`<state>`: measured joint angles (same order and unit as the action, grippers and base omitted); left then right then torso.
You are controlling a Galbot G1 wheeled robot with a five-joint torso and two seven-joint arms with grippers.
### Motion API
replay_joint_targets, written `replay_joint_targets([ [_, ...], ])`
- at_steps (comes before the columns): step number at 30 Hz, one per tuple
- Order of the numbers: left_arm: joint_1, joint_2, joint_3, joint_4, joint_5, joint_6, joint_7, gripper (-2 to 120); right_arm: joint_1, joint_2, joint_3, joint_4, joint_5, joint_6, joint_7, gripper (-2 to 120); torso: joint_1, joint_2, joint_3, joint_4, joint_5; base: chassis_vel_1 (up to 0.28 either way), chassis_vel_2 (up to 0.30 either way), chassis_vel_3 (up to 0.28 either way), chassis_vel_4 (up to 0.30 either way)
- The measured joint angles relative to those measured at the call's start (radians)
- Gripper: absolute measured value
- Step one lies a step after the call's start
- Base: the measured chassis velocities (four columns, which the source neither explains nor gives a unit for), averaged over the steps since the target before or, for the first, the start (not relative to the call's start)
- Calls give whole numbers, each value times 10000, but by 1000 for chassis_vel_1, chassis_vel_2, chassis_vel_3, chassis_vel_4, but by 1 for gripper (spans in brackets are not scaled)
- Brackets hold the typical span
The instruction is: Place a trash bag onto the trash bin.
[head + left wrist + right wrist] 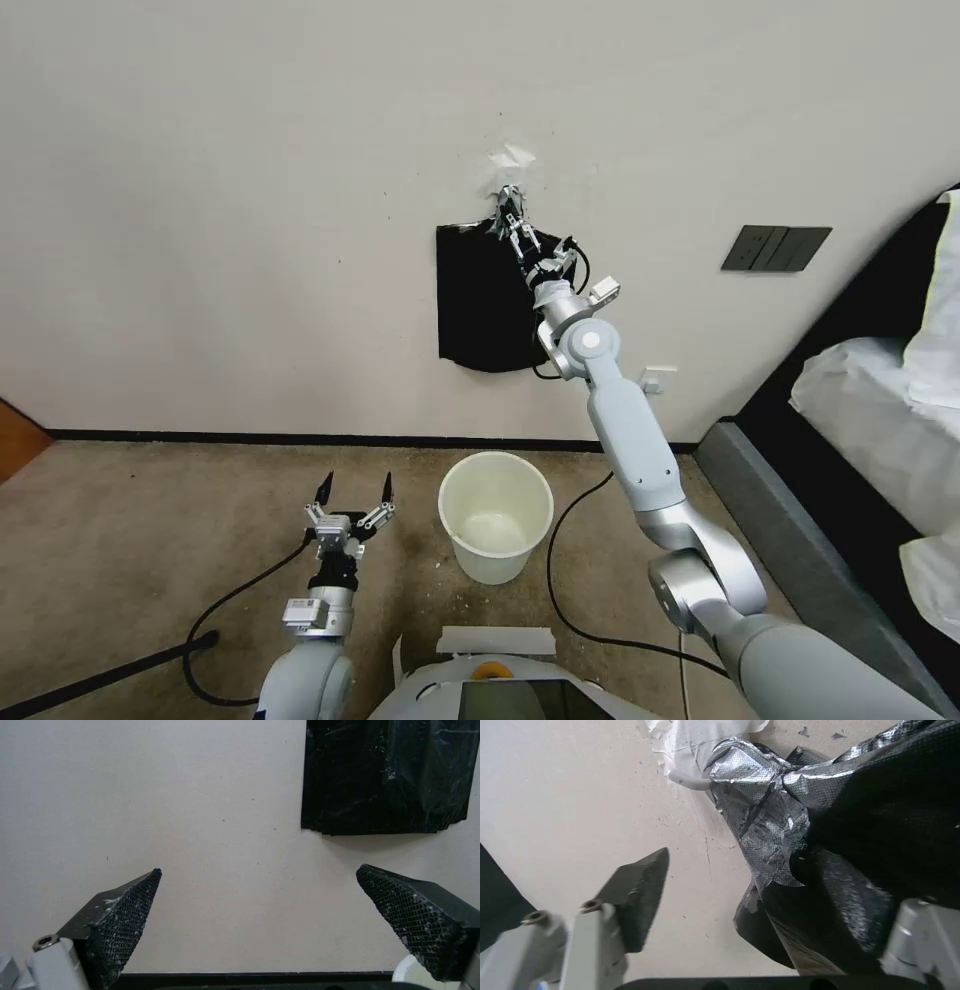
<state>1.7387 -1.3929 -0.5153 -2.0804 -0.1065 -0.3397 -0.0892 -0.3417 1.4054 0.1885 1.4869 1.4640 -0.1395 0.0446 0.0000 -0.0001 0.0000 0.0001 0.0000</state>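
— Black plastic on the wall: is that the trash bag [478, 305]?
— It's a bundle of bags hung from a clip [509, 193], at twelve o'clock from the trash bin [495, 515] on the floor [150, 520]. I can't tell a single loose bag apart.
— And the right pincer [512, 222]?
— Up at the bundle's top corner, fingers spread, crinkled film between them, likely reaching to pull one free.
— The left pincer [354, 491]?
— Open, empty, waiting at nine o'clock of the bin.

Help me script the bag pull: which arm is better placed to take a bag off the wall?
Probably the right: the right gripper is open at the bundle of black bags near its hanger. The left gripper is low beside the trash bin.
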Motion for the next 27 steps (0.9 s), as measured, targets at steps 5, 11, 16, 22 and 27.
replay_joint_targets([
  [5,-13,19,-3,-46,-32,-2,0,100,67,19,-1,-86,-9,12,-21,52,0,0,0,-1,0,0,0,0,0],
  [11,14,32,-5,-51,-43,-13,13,100,98,34,-5,-121,17,61,-6,31,0,0,0,-1,0,0,0,0,0],
  [16,15,45,-13,-82,-65,-19,21,100,163,69,-7,-279,15,101,-2,11,0,1,0,0,0,0,0,0,0],
  [22,29,48,-33,-105,-88,-19,23,100,164,67,-4,-329,-40,138,-2,0,0,0,0,0,0,0,0,0,0],
  [27,35,30,-26,-107,-88,-20,30,100,59,-28,-157,-333,-566,450,-12,0,0,0,0,0,0,0,0,0,0],
])
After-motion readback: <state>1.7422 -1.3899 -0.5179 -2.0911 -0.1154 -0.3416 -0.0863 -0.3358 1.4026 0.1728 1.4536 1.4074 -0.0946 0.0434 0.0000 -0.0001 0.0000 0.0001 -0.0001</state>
